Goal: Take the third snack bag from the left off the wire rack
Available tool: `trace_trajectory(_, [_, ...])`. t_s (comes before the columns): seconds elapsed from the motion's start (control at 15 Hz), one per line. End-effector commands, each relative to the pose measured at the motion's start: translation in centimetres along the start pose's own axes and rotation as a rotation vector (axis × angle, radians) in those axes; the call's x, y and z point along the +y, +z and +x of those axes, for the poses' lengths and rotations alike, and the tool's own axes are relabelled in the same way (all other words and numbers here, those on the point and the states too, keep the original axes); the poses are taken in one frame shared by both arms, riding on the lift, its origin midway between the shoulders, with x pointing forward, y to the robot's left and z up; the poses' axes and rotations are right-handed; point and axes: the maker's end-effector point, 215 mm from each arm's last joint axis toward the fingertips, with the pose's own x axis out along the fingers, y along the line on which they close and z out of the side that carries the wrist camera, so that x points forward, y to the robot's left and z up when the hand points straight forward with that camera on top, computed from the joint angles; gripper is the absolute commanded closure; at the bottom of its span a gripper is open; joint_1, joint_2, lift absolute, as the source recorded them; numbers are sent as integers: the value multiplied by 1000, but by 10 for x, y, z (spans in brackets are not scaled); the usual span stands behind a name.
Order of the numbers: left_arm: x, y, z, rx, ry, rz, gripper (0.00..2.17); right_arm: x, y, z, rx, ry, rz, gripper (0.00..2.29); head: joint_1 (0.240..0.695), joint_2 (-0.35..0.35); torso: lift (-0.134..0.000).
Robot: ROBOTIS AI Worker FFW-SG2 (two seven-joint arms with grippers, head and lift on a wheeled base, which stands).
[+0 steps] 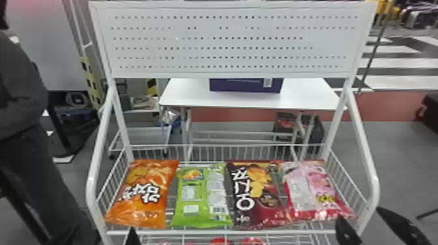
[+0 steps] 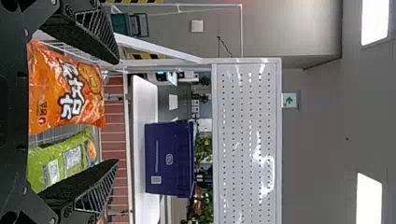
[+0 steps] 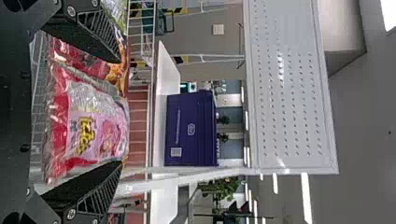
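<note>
Four snack bags lie side by side on the white wire rack (image 1: 348,192): orange (image 1: 143,194), green (image 1: 200,195), dark red and black (image 1: 254,192), pink (image 1: 309,190). The dark red bag is third from the left; its edge (image 3: 88,63) lies beside the pink bag (image 3: 88,130) in the right wrist view. My right gripper (image 1: 374,231) hangs open at the rack's front right corner, facing the pink bag, with nothing between its fingers. My left gripper (image 2: 116,111) is open too, low at the front left, facing the orange bag (image 2: 65,91) and green bag (image 2: 60,158).
A perforated white panel (image 1: 228,39) rises behind the rack's shelf. Beyond it stands a white table (image 1: 309,97) with a dark blue box (image 1: 246,85). A person in dark clothes (image 1: 22,130) stands close to the rack's left side. Red items (image 1: 234,241) show on a lower shelf.
</note>
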Motion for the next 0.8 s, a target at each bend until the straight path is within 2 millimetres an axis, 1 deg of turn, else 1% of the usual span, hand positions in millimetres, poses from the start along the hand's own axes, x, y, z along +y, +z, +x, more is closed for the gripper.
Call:
trace_trajectory(0.0, [0, -5, 0, 9, 0, 5, 140, 41, -29, 62, 104, 70, 3, 124, 499, 0, 0])
trace_trajectory(0.07, [1, -5, -1, 10, 2, 7, 140, 57, -38, 85, 134, 95, 12, 124, 499, 0, 0])
trace_trajectory(0.2, [2, -4, -2, 10, 3, 8, 140, 84, -55, 119, 191, 130, -2, 124, 499, 0, 0])
trace_trajectory(0.27, [2, -5, -3, 12, 2, 12, 140, 96, -70, 132, 242, 148, -27, 124, 499, 0, 0])
trace_trajectory(0.4, [3, -6, -4, 16, 4, 15, 140, 114, -94, 147, 325, 182, -51, 124, 499, 0, 0])
trace_trajectory(0.47, [4, -6, -4, 15, 4, 15, 140, 119, -104, 150, 356, 191, -61, 124, 499, 0, 0])
trace_trajectory(0.53, [3, -6, -4, 15, 4, 16, 140, 122, -114, 150, 385, 199, -66, 124, 499, 0, 0])
trace_trajectory(0.6, [3, -4, -5, 12, 3, 14, 140, 125, -120, 151, 395, 202, -65, 124, 499, 0, 0])
trace_trajectory(0.73, [0, -5, -6, 13, -2, 19, 140, 122, -131, 151, 422, 197, -62, 127, 499, 0, 0])
